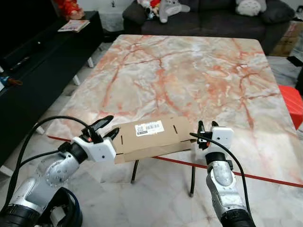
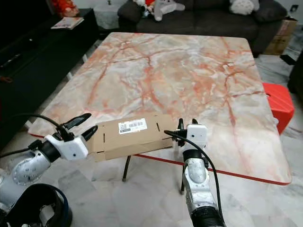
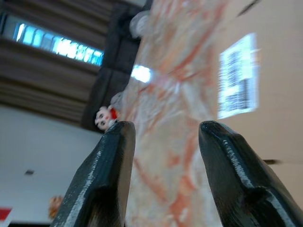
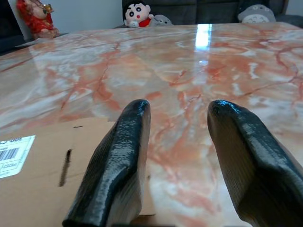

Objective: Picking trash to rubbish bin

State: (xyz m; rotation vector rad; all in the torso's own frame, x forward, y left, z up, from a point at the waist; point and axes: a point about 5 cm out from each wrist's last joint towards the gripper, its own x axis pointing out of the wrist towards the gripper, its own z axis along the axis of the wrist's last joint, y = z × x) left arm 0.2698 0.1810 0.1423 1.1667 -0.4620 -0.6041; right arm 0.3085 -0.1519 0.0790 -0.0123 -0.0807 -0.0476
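Observation:
A flat brown cardboard box (image 1: 151, 135) with a white barcode label lies on the near edge of the pink-veined marble table (image 1: 189, 71), slightly overhanging it. My left gripper (image 1: 108, 128) is open at the box's left end, one finger close against the cardboard edge. In the left wrist view the box (image 3: 265, 94) lies off to one side of the fingers (image 3: 102, 179), with marble showing between them. My right gripper (image 1: 207, 126) is open at the box's right end. The right wrist view has the box (image 4: 42, 156) reaching under one finger (image 4: 118, 161).
A black TV cabinet (image 1: 42, 52) with a magazine (image 1: 73, 25) runs along the left. A dark sofa (image 1: 213, 19) with plush toys stands behind the table. A red stool (image 1: 291, 104) is at the right. Thin black table legs (image 1: 135, 171) stand on the pale marble floor.

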